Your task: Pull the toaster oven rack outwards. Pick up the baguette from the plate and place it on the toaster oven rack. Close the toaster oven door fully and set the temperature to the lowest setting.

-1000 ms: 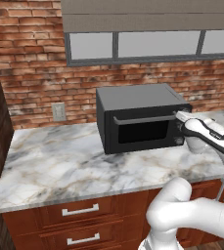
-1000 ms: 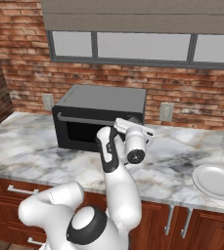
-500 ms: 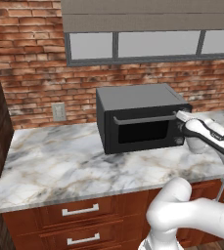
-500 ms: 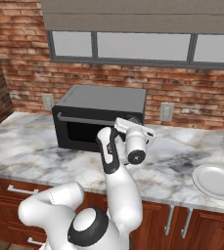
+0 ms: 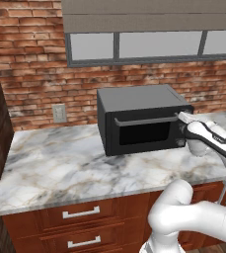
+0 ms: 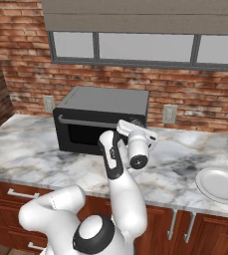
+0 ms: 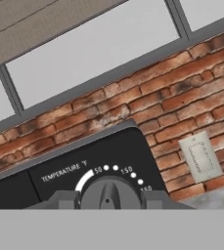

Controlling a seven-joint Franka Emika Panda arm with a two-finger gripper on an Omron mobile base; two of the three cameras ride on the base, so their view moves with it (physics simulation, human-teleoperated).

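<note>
— so, how is the toaster oven [image 5: 141,118] looking?

— it is sitting as a boxy dark grey-black block on the marble counter [image 5: 60,163], backing onto the brick wall [image 5: 30,64] under the window [image 6: 120,47]. the toaster oven door [image 5: 144,131] is standing upright and shut, its silver bar handle [image 5: 144,120] running along the top edge of the dark glass.

— and where is the gripper [image 5: 182,116] sitting?

— it is pressing up at the oven's front right side, at the top of the knob column. in the hand view the two fingertips [image 7: 59,199] are flanking the temperature knob [image 7: 108,194], one on each side, under the white "temperature °f" scale.

— are they gripping it?

— they are sitting partly apart and right beside the knob, but i cannot tell whether they are actually clamping it.

— what else is lying around?

— a white plate [image 6: 220,184] is resting on the counter well to the right of the oven, and wall outlets [image 6: 169,114] are showing on the brick on both sides. wooden drawers [image 5: 80,213] are running below the counter.

— is anything getting in the way?

— in the right base view the arm's own wrist [image 6: 138,144] is covering the oven's front right corner.
</note>
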